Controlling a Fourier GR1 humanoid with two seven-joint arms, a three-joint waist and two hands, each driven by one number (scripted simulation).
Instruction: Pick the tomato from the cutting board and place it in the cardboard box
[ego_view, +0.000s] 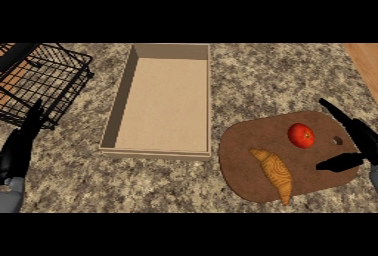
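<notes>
Lying on cutting board (258, 150), tomato (300, 135) left of open right hand (353, 150) fingers (341, 120)

Speckled stone counter (280, 85) seen from above.
It fills nearly the whole frame in mottled grey and beige; a strip of light wood (365, 60) shows at the upper right corner.
</notes>
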